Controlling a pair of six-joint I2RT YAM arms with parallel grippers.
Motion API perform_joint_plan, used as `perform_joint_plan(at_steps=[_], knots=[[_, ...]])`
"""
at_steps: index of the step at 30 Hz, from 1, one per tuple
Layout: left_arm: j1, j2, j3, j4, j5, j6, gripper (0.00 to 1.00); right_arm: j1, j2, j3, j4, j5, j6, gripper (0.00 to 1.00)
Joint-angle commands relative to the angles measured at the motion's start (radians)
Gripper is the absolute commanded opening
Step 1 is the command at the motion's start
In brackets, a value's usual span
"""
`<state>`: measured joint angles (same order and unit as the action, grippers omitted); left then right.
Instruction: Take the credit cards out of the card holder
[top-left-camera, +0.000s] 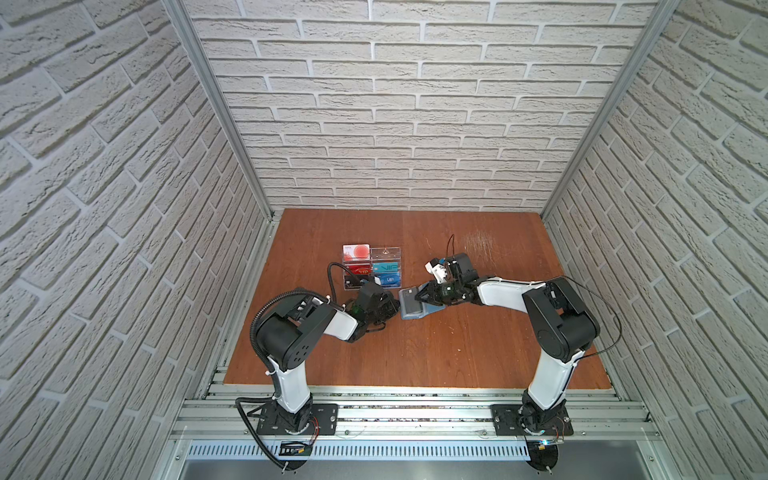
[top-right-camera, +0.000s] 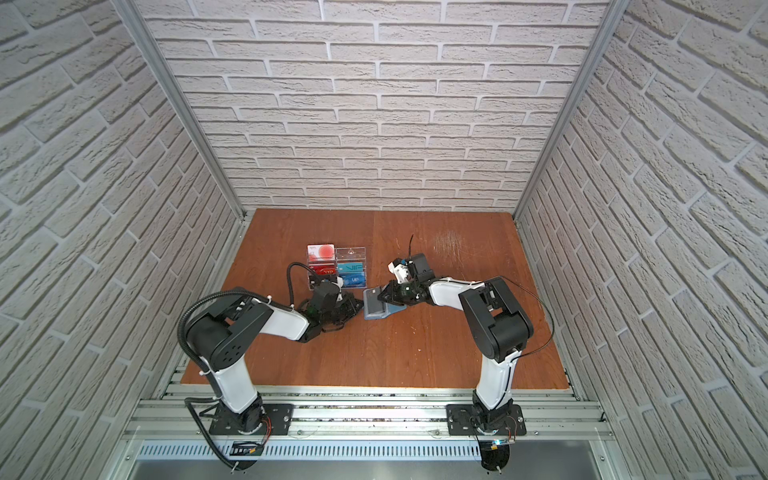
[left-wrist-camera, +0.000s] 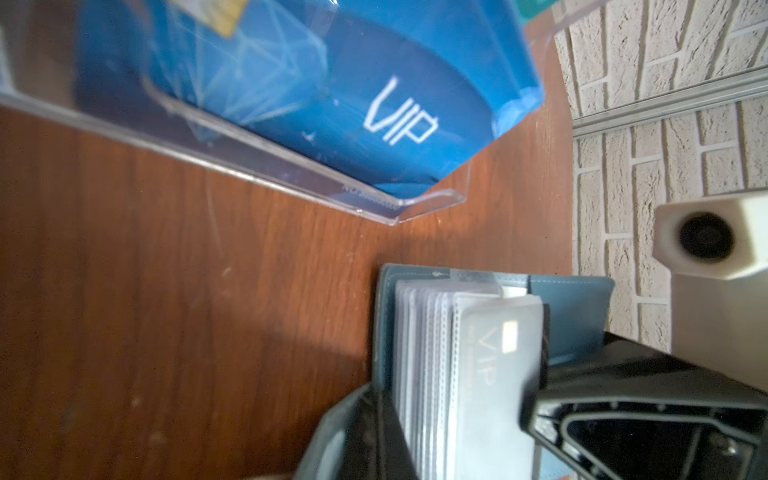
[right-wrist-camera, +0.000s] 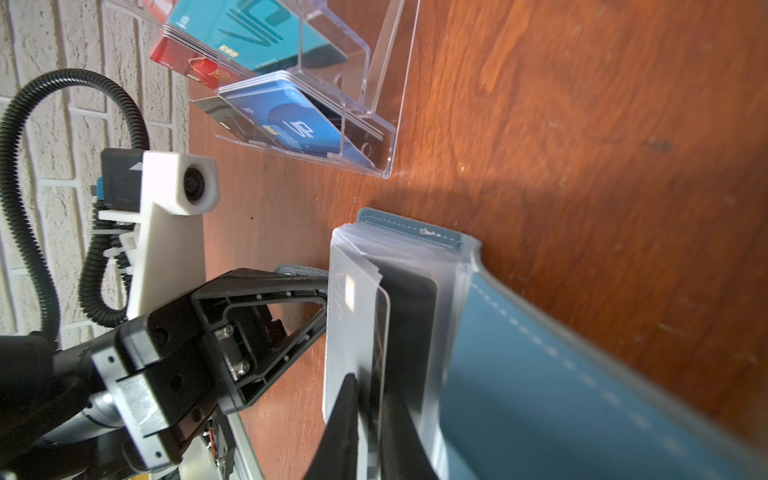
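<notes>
Brick-patterned walls box in the wooden tabletop (top-left-camera: 415, 365). My right jaws pinch a stiff grey credit card (left-wrist-camera: 494, 357) inside its floppy clear sleeve (left-wrist-camera: 419, 357); my left jaws, pressed together, pin the stitched slate-blue card holder (right-wrist-camera: 540, 374) lying open mid-tabletop. I'd draw straight along the sleeve, slowly.

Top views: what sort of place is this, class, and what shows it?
Likely a robot test cell: brick-patterned panels in an aluminium frame enclose a wooden table, with two robot arms mounted in front.
</notes>
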<state>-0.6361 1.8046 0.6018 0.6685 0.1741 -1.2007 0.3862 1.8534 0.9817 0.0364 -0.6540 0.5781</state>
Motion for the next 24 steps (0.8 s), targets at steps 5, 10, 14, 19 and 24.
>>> perform_joint_plan(at_steps=[5, 10, 14, 19, 24], knots=[[-0.011, 0.035, -0.013, -0.018, 0.001, 0.007, 0.0, -0.024, -0.017, -0.037, 0.101, -0.073, 0.06, 0.13], [-0.011, 0.039, -0.011, -0.017, 0.003, 0.005, 0.0, -0.039, -0.014, -0.059, 0.157, -0.095, 0.102, 0.13], [-0.011, 0.039, -0.012, -0.016, 0.001, 0.004, 0.0, -0.051, -0.003, -0.069, 0.201, -0.121, 0.135, 0.15], [-0.011, 0.04, -0.013, -0.015, 0.001, 0.004, 0.0, -0.056, 0.001, -0.078, 0.222, -0.129, 0.152, 0.15], [-0.013, 0.039, -0.011, -0.014, 0.001, 0.004, 0.0, -0.064, 0.001, -0.085, 0.232, -0.127, 0.161, 0.13]])
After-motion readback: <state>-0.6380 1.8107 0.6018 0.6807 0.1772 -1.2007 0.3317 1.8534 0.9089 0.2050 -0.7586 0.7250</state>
